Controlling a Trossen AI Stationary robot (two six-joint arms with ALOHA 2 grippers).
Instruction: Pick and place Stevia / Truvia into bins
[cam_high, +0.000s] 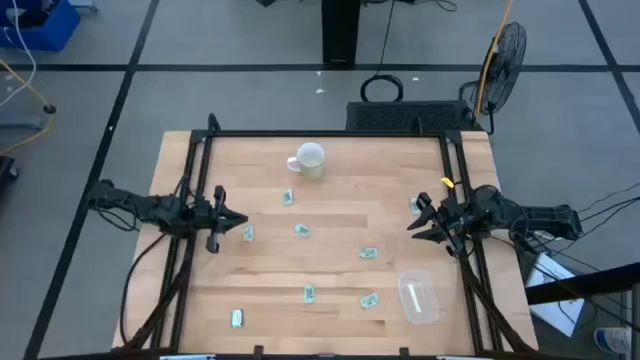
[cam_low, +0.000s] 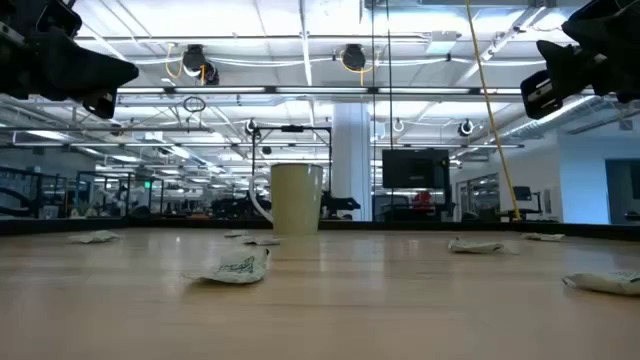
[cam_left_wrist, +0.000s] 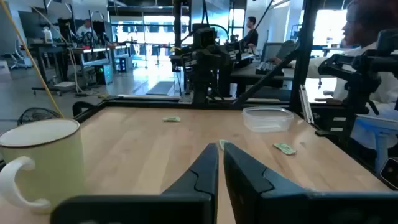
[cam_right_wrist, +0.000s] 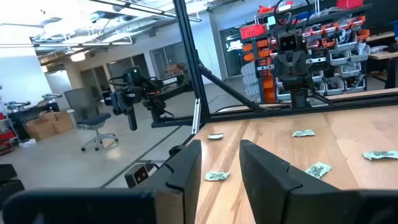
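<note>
High view shows us the left gripper narrowly closed at mid-left, the right gripper parted at mid-right, sweetener packets scattered centrally, the clear tub lower right.

Bright, even overhead lighting; ceiling strip lights glare in the low view, the worktop throws only faint shadows.
</note>
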